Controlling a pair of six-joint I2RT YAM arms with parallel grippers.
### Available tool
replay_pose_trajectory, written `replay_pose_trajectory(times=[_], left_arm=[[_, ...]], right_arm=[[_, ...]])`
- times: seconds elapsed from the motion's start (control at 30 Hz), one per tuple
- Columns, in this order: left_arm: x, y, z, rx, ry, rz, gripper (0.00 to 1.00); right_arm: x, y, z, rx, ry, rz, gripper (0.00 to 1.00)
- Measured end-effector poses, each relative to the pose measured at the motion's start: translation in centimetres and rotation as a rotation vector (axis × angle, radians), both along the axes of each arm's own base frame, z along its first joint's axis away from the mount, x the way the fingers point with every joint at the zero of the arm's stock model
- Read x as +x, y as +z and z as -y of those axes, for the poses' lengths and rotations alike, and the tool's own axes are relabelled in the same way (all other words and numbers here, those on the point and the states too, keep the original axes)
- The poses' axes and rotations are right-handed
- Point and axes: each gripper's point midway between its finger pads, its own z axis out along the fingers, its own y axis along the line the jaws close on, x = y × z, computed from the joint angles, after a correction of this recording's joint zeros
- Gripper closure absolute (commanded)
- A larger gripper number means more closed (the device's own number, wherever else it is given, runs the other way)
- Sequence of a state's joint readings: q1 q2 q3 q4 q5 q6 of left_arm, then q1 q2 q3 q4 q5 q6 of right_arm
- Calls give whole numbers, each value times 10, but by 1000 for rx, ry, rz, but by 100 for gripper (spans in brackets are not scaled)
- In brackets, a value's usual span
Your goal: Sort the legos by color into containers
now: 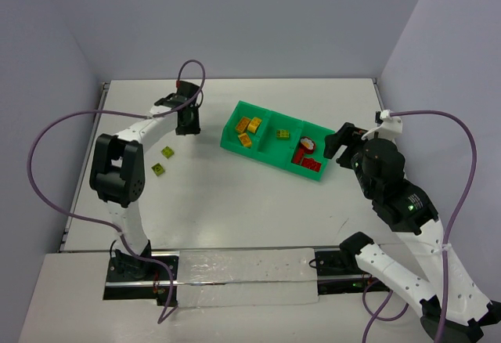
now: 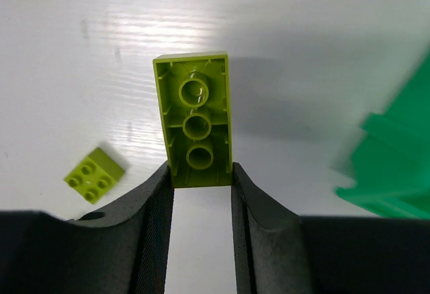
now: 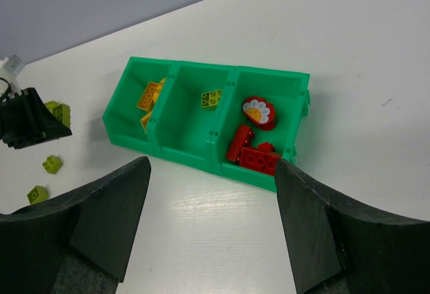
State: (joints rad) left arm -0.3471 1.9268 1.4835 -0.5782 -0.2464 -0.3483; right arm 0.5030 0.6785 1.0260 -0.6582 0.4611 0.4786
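Your left tool pinches a green lego, arm reaching toward 1 o'clock. Your right tool gapes wide, pointing toward 10 o'clock.

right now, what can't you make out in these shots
- Top view: the green brick held by the left gripper is hidden beneath it.
- Left wrist view: the tray is blurred and cut off at right.
- Right wrist view: the yellow bricks are half hidden by the tray wall; count unclear.
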Motion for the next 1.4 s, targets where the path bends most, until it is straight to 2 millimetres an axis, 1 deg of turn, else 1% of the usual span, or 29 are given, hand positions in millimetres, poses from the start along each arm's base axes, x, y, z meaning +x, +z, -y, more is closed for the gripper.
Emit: replay_pose_trajectory(times=[0.07, 0.13, 0.2, 0.33, 0.4, 0.47, 0.53, 0.57, 0.63, 0.67, 0.7, 0.73, 0.8, 0.83, 0.87, 0.9, 0.93, 0.97, 1.07, 1.2, 1.23, 1.3, 1.37, 1.4], left_arm=[[1, 18, 21, -16, -36, 35, 99], [1, 40, 47, -38, -84, 80, 100], [0, 65, 78, -68, -142, 133, 100], [-14, 112, 149, -159, -268, 218, 100], [-24, 130, 181, -206, -327, 246, 100], [-29, 144, 210, -249, -373, 268, 100], [-29, 149, 238, -286, -410, 279, 99], [-29, 145, 248, -294, -423, 274, 99], [-30, 133, 263, -297, -442, 252, 96], [-30, 122, 268, -291, -447, 229, 92], [-29, 114, 275, -293, -452, 215, 84], [-28, 104, 280, -292, -455, 199, 73], [-28, 82, 286, -283, -457, 161, 43], [-28, 71, 287, -276, -456, 140, 30], [-29, 62, 287, -269, -454, 121, 15], [-31, 56, 287, -265, -452, 104, 6], [-32, 53, 286, -262, -449, 92, 3], [-33, 51, 285, -260, -449, 85, 2], [-33, 55, 285, -264, -443, 91, 2], [-29, 66, 278, -244, -421, 123, 8], [-28, 71, 272, -235, -407, 136, 9], [-30, 84, 254, -213, -375, 156, 10], [-32, 97, 228, -206, -332, 175, 10], [-31, 104, 210, -205, -301, 184, 10]], right_arm=[[0, 0, 0, 1, 2, 0, 19], [0, 0, 0, 1, 2, -1, 19], [0, 0, 0, 1, 2, 0, 19], [0, 0, 0, 1, 2, 1, 19], [-1, 1, 0, 2, 1, 2, 19], [-1, 1, 0, 2, 1, 3, 19], [-1, 1, 1, 1, -1, 3, 19], [-1, 1, 1, 1, -3, 5, 19], [-1, 2, 2, 2, -6, 7, 19], [-2, 2, 3, 1, -8, 9, 19], [-2, 2, 3, 1, -11, 10, 19], [-3, 2, 4, 0, -13, 9, 19], [-4, 2, 6, -3, -18, 8, 18], [-4, 2, 7, -4, -21, 8, 18], [-5, 2, 7, -5, -23, 8, 18], [-5, 2, 7, -5, -24, 8, 18], [-5, 2, 7, -5, -24, 8, 18], [-5, 2, 7, -5, -24, 8, 18], [-4, 2, 7, -5, -24, 8, 18], [-4, 1, 7, -6, -23, 6, 18], [-4, 1, 7, -6, -23, 6, 18], [-4, 1, 7, -6, -23, 6, 18], [-4, 1, 7, -5, -23, 6, 18], [-4, 1, 7, -5, -23, 7, 18]])
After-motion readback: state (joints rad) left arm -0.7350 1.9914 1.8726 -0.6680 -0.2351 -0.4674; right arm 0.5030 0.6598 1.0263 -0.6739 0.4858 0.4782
